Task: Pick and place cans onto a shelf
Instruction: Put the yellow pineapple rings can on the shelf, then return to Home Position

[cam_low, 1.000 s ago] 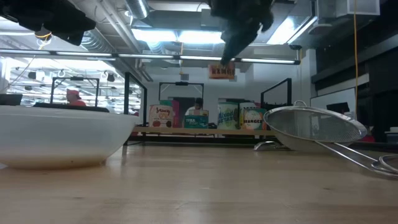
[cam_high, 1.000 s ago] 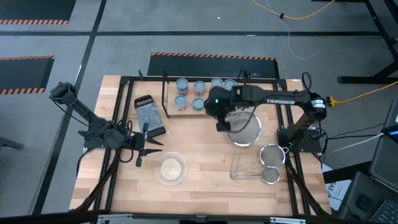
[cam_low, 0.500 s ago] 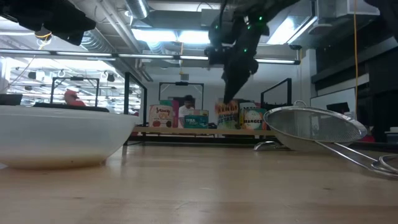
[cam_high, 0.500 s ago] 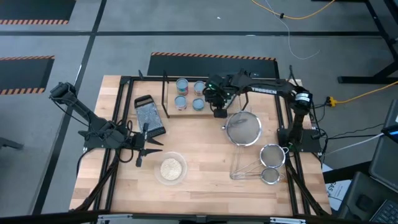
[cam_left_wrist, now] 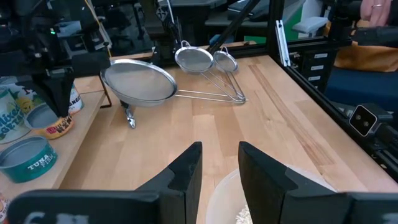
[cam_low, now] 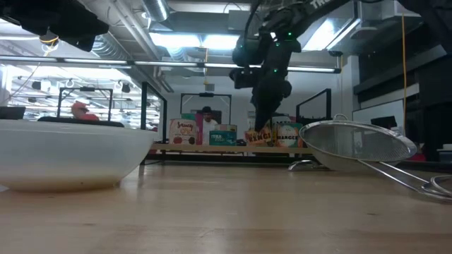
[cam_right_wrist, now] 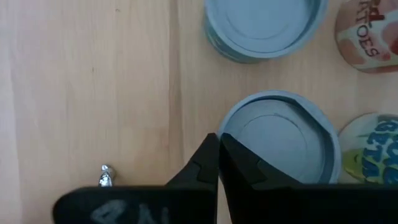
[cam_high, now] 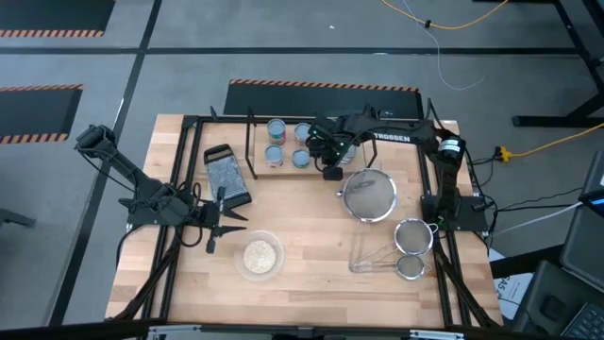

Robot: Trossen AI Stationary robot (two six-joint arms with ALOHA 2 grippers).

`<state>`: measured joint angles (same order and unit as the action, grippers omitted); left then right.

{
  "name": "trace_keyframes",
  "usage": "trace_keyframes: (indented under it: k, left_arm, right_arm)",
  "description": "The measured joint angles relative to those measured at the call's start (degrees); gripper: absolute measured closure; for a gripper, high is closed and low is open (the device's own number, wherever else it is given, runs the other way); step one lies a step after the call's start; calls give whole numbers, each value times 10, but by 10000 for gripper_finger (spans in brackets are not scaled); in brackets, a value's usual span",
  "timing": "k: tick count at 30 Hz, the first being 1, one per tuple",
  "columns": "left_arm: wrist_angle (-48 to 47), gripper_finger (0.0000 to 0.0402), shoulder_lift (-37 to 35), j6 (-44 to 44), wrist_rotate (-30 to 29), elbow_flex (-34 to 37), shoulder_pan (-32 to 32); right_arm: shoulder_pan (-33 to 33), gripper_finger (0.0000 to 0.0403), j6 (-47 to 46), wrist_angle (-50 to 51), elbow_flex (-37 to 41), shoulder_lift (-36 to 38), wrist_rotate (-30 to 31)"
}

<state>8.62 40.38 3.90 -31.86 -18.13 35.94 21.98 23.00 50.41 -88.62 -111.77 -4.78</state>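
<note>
The right end effector (cam_right_wrist: pixel 219 163) stood closed above the cans (cam_high: pixel 288 144) on the shelf (cam_high: pixel 260 162), its tips holding the rim of one can (cam_right_wrist: pixel 280 146). All cans seen were on the shelf; none lay on the tabletop (cam_high: pixel 311 246). Placing appeared largely done. The left end effector (cam_high: pixel 215 227) waited parted and empty beside the bowl (cam_high: pixel 259 255).

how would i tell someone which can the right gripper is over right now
Start at the shelf, the light-wood board at the table's far edge, left of the big strainer. Several cans stand on it; go to the one nearest the strainer, right under the shut right gripper. That can shows a plain blue-silver top, while the tins beside it show printed labels.
</note>
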Motion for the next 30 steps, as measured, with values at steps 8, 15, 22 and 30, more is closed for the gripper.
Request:
trace_keyframes:
  k: [8,15,22,30]
  left_arm:
    - [0,304,0,0,0,0,0]
    - [0,304,0,0,0,0,0]
    - [0,304,0,0,0,0,0]
    - [0,304,0,0,0,0,0]
  right_arm:
    - [0,391,-9,0,0,0,0]
    - [0,378,-9,0,0,0,0]
    - [0,348,-8,0,0,0,1]
    - [0,343,-8,0,0,0,2]
